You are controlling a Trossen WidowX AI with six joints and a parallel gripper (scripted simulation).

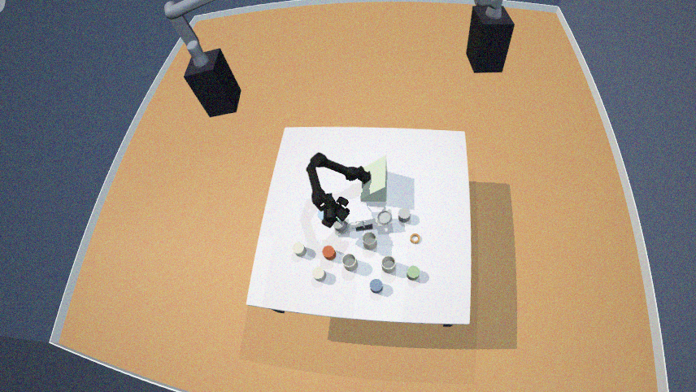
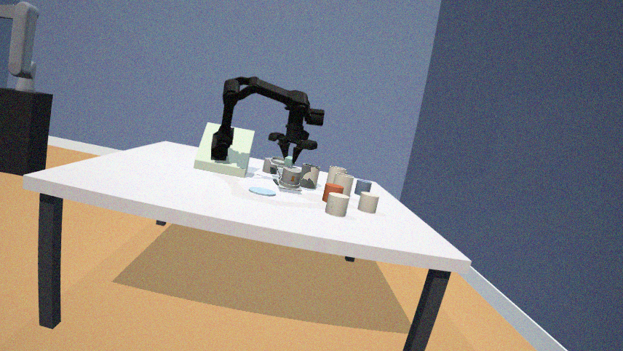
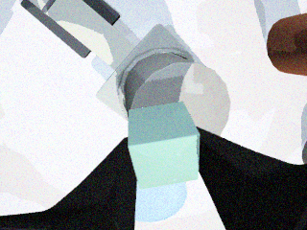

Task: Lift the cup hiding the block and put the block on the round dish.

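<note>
We see the gripper [image 3: 164, 172] clenched on the pale green block [image 3: 163, 145], holding it in the air above the table [image 2: 174, 196]. In the wrist view, the grey cup [image 3: 153, 80] stands beyond the block, and the round blue dish [image 3: 160, 203] shows just under the block's near edge.

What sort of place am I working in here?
Likely a robot test cell: a white square table on orange floor, grey-blue walls, a second grey arm on a black pedestal, many small cylinders.
</note>
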